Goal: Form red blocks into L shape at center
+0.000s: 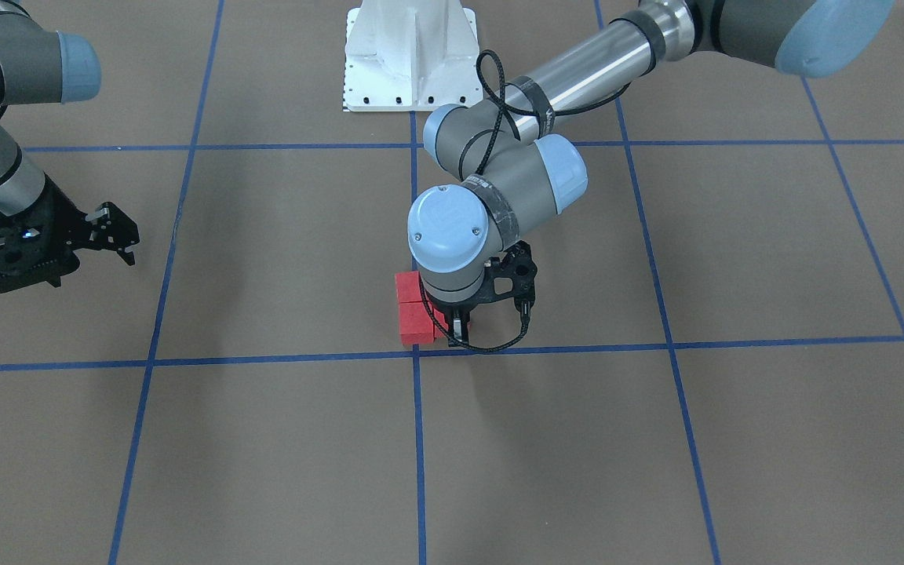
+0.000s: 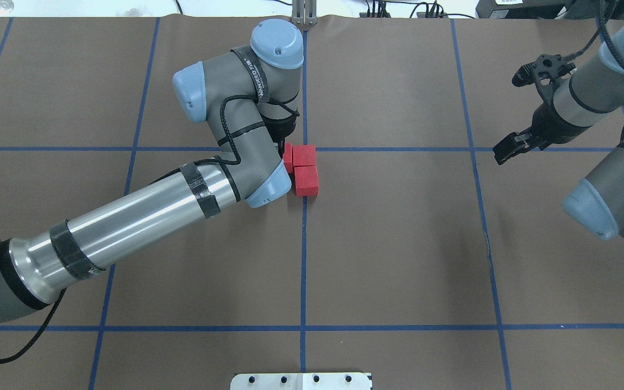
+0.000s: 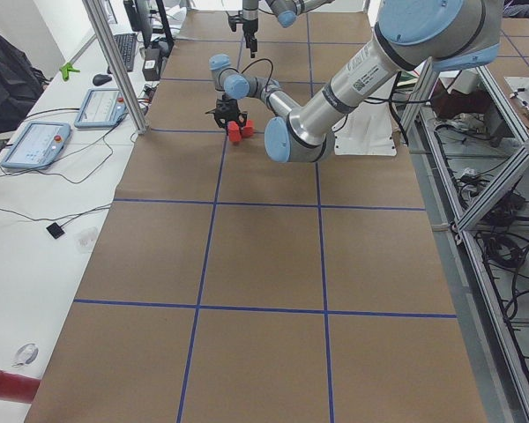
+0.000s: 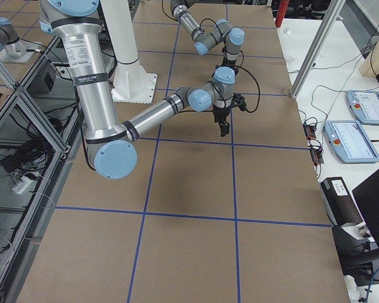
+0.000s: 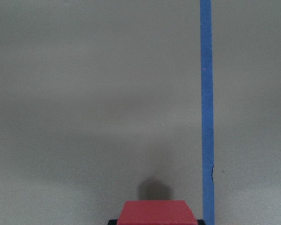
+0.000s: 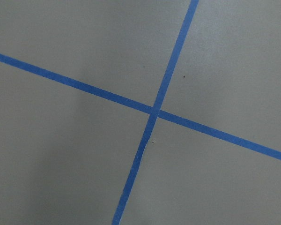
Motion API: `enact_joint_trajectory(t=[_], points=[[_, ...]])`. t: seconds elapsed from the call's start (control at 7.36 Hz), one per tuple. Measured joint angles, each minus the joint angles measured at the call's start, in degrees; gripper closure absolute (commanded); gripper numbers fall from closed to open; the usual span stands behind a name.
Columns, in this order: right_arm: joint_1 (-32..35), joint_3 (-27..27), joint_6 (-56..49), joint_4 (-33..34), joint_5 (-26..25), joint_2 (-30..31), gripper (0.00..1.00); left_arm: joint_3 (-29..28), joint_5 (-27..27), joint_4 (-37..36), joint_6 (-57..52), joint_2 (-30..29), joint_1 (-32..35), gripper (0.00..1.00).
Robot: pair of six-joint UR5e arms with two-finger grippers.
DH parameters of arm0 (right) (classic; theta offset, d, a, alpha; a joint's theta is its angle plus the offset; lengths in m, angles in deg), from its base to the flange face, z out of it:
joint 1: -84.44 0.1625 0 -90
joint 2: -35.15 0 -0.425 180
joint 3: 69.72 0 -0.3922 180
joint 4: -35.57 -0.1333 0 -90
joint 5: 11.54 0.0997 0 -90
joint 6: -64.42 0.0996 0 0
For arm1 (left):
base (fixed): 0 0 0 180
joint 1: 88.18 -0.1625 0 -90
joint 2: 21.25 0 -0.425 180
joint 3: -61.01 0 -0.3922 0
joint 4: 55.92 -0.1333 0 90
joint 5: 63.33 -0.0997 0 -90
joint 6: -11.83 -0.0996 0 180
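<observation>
**Three reds bunched at the crossing**

From overhead, the left arm (image 2: 128, 216) reaches in from 8 o'clock across the brown floor (image 2: 398, 244). The left gripper (image 1: 458, 323) is down among the red blocks (image 2: 306, 180), its claw pinching the one at 9 o'clock of the other two. The right gripper (image 2: 504, 150) hangs well apart at 3 o'clock, and I cannot tell whether its claw is spread. The blocks touch in an L, just at 12 o'clock of the center (image 1: 417, 353).

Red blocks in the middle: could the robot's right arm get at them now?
Probably yes: bare floor lies between the right gripper and the red blocks' facing side. The left gripper holds the third block, close against the other two.
</observation>
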Motion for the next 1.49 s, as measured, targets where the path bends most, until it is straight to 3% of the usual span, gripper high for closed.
enact_joint_trajectory(t=[0.54,0.68,1.49], points=[[0.0,0.0,0.0,0.0,0.0,0.0,0.01,0.1,0.0,0.1,0.0,0.0,0.0,0.29],[0.0,0.0,0.0,0.0,0.0,0.0,0.01,0.0,0.0,0.1,0.0,0.0,0.0,0.00],[0.0,0.4,0.7,0.0,0.1,-0.8,0.01,1.7,-0.2,-3.3,-1.3,0.8,1.3,0.00]])
